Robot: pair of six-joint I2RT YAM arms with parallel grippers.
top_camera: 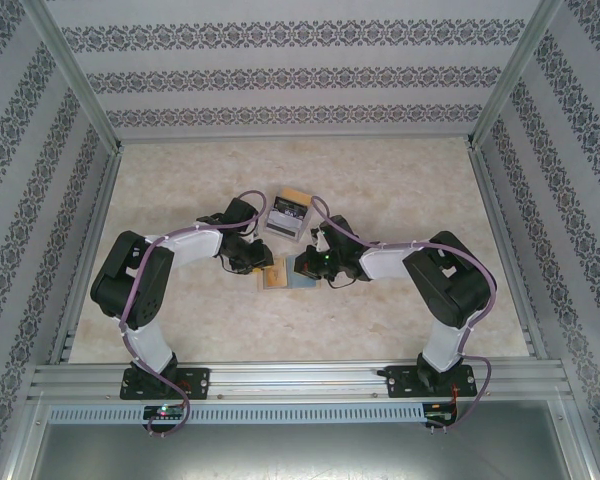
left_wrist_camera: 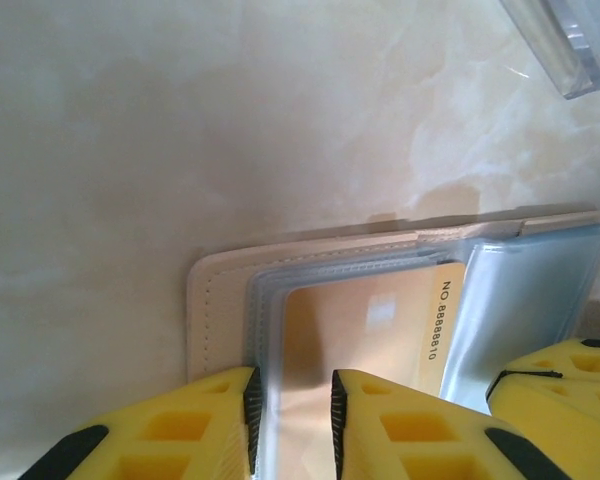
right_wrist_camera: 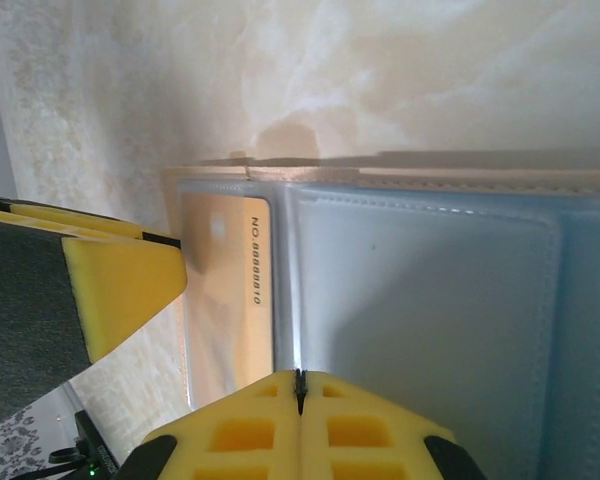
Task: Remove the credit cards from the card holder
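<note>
- Showing "NO." followed by a run of eights ending in "10", printed in small dark characters along one edge of the tan credit card (left_wrist_camera: pixel 370 330); left wrist view, read through a clear sleeve (left_wrist_camera: pixel 525 300).
- Showing the same number line on that card (right_wrist_camera: pixel 225 300) in the right wrist view, lying sideways beside the sleeve seam.
- Blurring slightly in both views, leaving the exact count of eights uncertain.

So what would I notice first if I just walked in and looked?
Probably the two black-and-white robot arms! The left gripper, jaws apart, and the right gripper, shut tight, meet over the open card holder in the middle of the marble-look table. A shiny gold card sits inside one of its clear sleeves.
</note>
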